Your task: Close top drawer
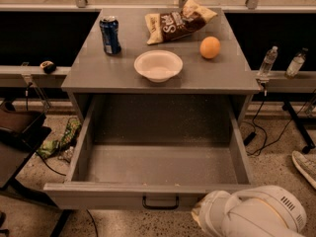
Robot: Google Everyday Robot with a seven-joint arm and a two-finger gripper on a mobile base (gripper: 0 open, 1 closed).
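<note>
One top drawer [158,168] pulled open, bowl [158,65] on grey cabinet top [219,74], speckled floor [276,163], hand [205,215] beside drawer front, grip unclear.

dim, warm overhead light, dark surround
light falls from above onto the cabinet top [98,70] and white bowl [158,64]; the top drawer [158,164] darkens toward its back; the pale gripper [205,212] at bottom right, by the drawer front, is the brightest patch.
</note>
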